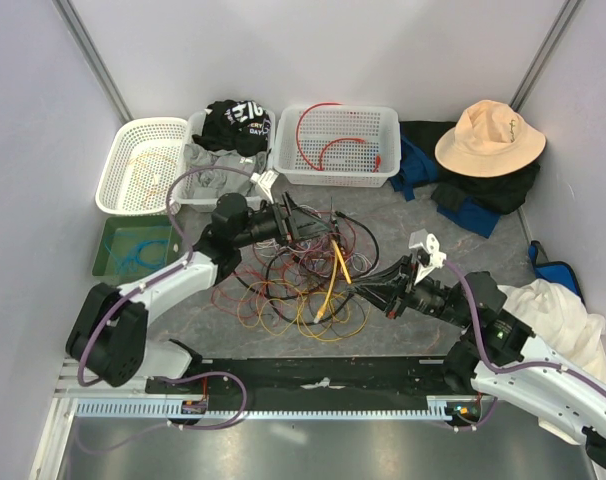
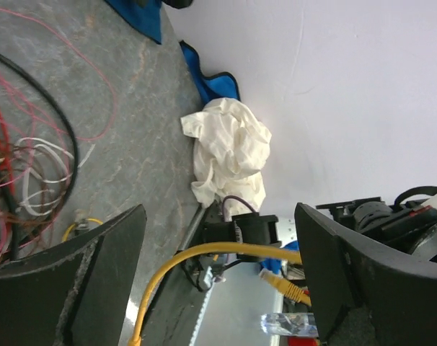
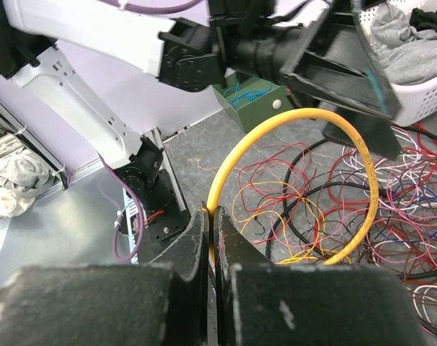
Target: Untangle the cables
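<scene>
A tangle of thin red, orange, yellow, black and white cables (image 1: pixel 298 285) lies in the middle of the table. A thick yellow cable (image 1: pixel 335 272) rises out of it. My right gripper (image 1: pixel 368 291) is shut on this yellow cable (image 3: pixel 298 119), which loops up from its closed fingertips (image 3: pixel 213 216). My left gripper (image 1: pixel 308 225) hovers over the far side of the tangle with its jaws wide apart (image 2: pixel 220 214). The yellow cable (image 2: pixel 226 250) runs across the gap between them, and its yellow plug (image 2: pixel 282 283) hangs near one finger.
Three white baskets stand at the back: one at the left (image 1: pixel 133 165), one with clothes (image 1: pixel 198 190), one with a red cable (image 1: pixel 335 178). A green tray (image 1: pixel 108 250) sits left. A hat (image 1: pixel 488 138), dark clothes and a white cloth (image 1: pixel 563 315) lie right.
</scene>
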Tool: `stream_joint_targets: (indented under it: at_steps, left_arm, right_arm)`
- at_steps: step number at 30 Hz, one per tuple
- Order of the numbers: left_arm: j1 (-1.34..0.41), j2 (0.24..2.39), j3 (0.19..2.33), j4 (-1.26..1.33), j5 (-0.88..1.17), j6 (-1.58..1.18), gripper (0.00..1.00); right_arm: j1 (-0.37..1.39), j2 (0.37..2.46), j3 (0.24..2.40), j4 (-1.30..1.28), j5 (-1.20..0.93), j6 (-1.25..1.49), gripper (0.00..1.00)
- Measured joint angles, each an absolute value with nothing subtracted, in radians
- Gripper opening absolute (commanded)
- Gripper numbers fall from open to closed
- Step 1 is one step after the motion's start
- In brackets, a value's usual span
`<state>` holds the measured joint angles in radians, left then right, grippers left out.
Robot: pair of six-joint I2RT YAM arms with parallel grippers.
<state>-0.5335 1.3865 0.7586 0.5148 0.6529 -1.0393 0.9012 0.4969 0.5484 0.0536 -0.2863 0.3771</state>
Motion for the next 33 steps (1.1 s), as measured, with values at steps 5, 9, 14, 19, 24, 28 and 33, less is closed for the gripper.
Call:
stream_joint_targets:
  at_steps: [5, 9, 14, 19, 24, 28, 33]
  left_arm:
    - [-0.524, 1.222, 0.711, 0.426, 0.550, -0.875, 0.96]
    - [-0.533, 1.039, 0.601, 0.440, 0.410, -0.721, 0.95]
    - [-0.610, 0.936, 0.499, 0.492, 0.280, -0.551, 0.90]
    - [-0.690, 0.939, 0.499, 0.534, 0.227, -0.443, 0.87]
    - [-0.725, 0.952, 0.496, 0.599, 0.210, -0.395, 0.82]
    - [-0.755, 1.002, 0.497, 0.648, 0.210, -0.375, 0.61]
    - [-0.771, 1.081, 0.512, 0.653, 0.214, -0.358, 0.24]
  right_arm:
    - [0.901, 0.486, 0.554, 0.041, -0.271, 0.403, 0.00]
    - [0.901, 0.500, 0.579, 0.040, -0.265, 0.449, 0.00]
    - [0.901, 0.551, 0.641, 0.058, -0.267, 0.525, 0.00]
    - [0.901, 0.604, 0.683, 0.090, -0.287, 0.591, 0.00]
    - [0.901, 0.630, 0.693, 0.115, -0.303, 0.634, 0.00]
    - [0.901, 0.646, 0.693, 0.127, -0.318, 0.652, 0.00]
    - [0.901, 0.664, 0.693, 0.143, -0.322, 0.667, 0.00]
